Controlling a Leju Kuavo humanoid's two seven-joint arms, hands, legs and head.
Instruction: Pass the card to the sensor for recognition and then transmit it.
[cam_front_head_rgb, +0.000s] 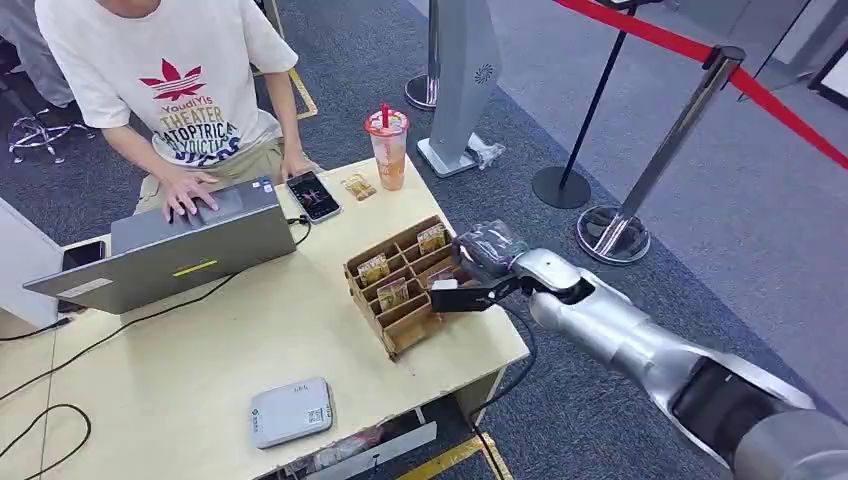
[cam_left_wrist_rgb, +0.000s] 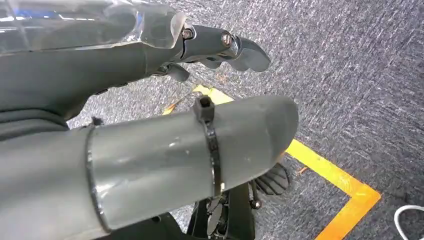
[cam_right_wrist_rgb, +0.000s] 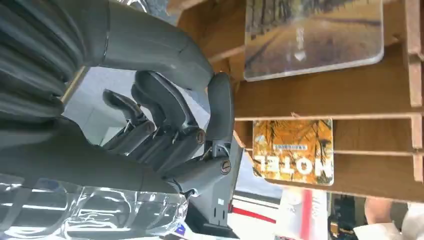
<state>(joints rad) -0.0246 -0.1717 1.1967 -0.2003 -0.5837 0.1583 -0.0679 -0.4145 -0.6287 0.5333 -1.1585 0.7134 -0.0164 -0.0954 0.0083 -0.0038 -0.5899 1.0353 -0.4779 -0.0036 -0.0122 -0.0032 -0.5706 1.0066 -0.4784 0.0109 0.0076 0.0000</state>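
Wooden rack holds the cards — the right hand hovers beside it, fingers curled, holding nothing; it should pinch 1 card by its edge — gently.

Right hand sits close to the wooden rack, fingers curled, holding nothing. Several cards in the slots, one reads "HOTEL".

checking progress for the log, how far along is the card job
Early stage. Done: the right hand has reached the wooden card rack at the table's edge. In hand: its fingers are curled beside the slots, near a hotel card, though no card looks gripped yet. Left: pull a card, present it to the white reader, then hand it on.
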